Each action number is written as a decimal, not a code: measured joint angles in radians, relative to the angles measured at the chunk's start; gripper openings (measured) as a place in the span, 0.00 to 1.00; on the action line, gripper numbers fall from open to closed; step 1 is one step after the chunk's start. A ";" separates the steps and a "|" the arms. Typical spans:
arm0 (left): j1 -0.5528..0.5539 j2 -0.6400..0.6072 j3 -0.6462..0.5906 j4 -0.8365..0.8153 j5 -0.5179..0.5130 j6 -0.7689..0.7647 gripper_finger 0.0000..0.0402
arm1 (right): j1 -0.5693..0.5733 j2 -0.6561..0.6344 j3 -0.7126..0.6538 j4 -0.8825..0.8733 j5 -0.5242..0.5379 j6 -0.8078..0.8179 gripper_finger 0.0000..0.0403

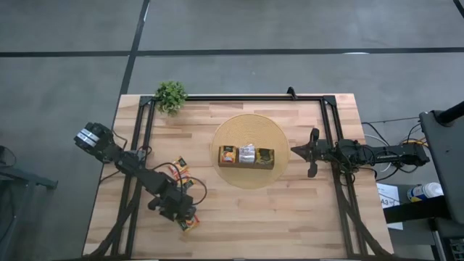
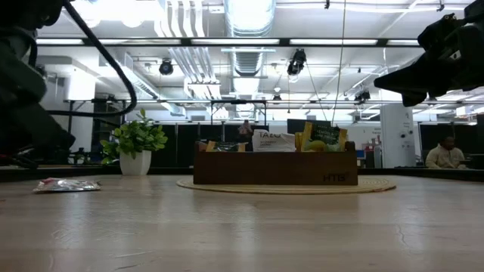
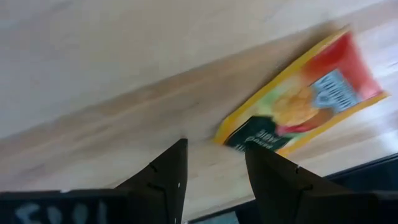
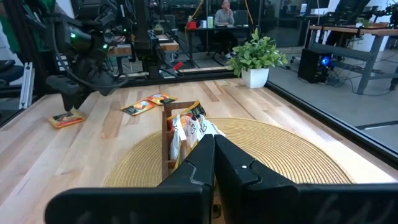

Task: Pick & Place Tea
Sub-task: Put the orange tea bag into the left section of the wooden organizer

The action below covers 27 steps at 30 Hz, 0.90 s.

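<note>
Left wrist view: left gripper [image 3: 214,171] hangs just over the wooden table [image 3: 93,81], fingers apart with nothing between them, a yellow-red-black tea sachet [image 3: 305,102] lying flat just past the fingertips (not touching, near the table edge). High view puts this gripper [image 1: 187,216] at the table's front left, the sachet [image 1: 191,224] right beside it; two more loose sachets [image 1: 180,168] lie further back beside the arm. Right gripper [image 4: 214,144] has its fingers pressed together, empty, hovering beside the brown divided box [image 1: 246,156] on the round woven mat [image 1: 250,130], sachets standing in its compartments. Potted plant [image 1: 171,95] at the far left corner.
</note>
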 joint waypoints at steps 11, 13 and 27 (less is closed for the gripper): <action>-0.008 0.002 0.000 0.045 -0.030 -0.076 0.39 | 0.000 0.000 0.000 0.000 0.000 0.000 0.02; -0.008 0.002 0.000 0.051 -0.074 -0.091 0.39 | 0.000 0.000 0.000 0.000 0.000 0.000 0.02; -0.009 0.019 -0.005 0.057 -0.118 -0.132 0.39 | 0.000 0.000 0.000 0.000 0.000 0.000 0.02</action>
